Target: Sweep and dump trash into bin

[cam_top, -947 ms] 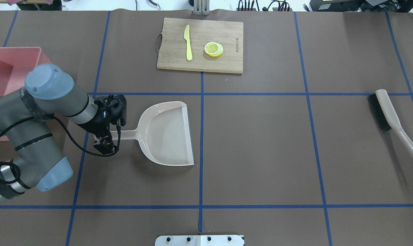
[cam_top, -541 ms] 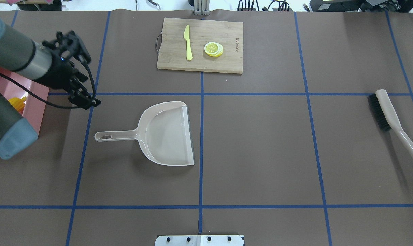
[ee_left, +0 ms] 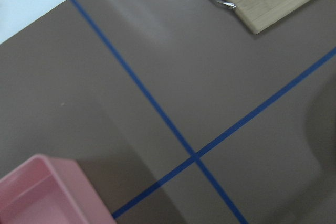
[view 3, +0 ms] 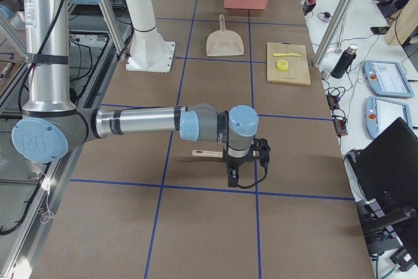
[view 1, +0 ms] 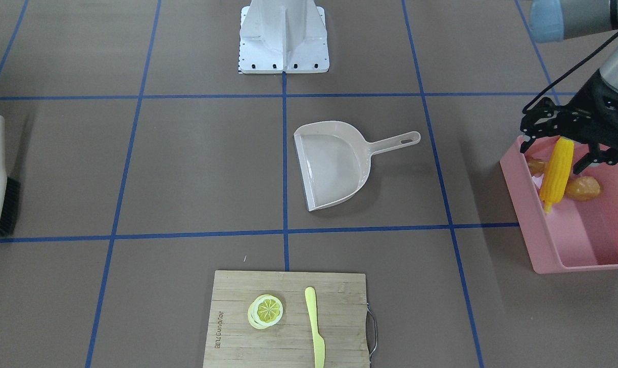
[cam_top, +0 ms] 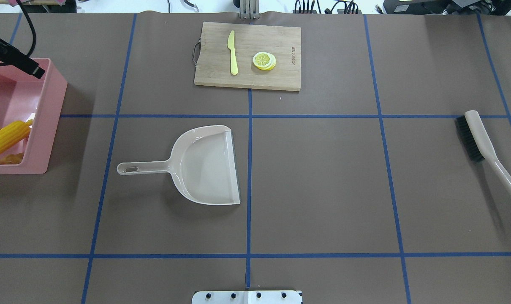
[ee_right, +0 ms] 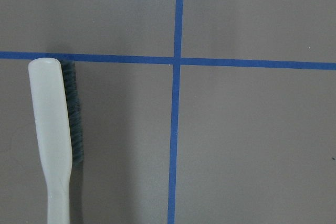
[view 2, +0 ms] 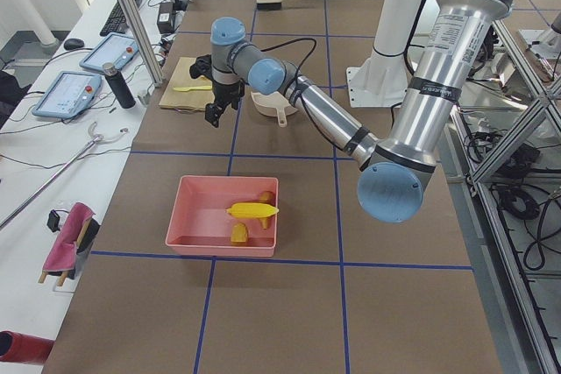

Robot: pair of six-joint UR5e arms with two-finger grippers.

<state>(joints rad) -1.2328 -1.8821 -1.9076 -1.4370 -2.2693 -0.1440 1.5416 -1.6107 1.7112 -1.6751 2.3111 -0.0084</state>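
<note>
Pink plastic marks my landmark: the bin (cam_top: 48, 126) sits at the table's end on the robot's left. All the trash I can make out lies inside it. The yellow corn cob (cam_top: 6, 137) rests slantwise across it, with a glossy brown piece (view 1: 586, 189) just beside the cob on one side and a smaller tan piece (view 1: 535, 166) on the other. I can't say which of the two is the ginger and which the potato.

The left gripper (view 2: 214, 113) hangs in the air close by the bin, clear of everything in it. In the front-facing view its fingers are spread apart and grip nothing.

The beige dustpan (cam_top: 205, 169) lies flat on the brown table cover, well apart from the bin, its handle pointing back toward it. Farther from the bin is the wooden cutting board (cam_top: 247, 57), carrying the yellow-green knife (cam_top: 233, 52) and the lemon slices (cam_top: 264, 61).

Farthest from the bin, at the opposite end, the hand brush (cam_top: 483, 147) lies on the cover. The right gripper (view 3: 234, 178) hovers well above the table, off to the side of the brush. The side camera shows its fingers spread wide, holding nothing.
</note>
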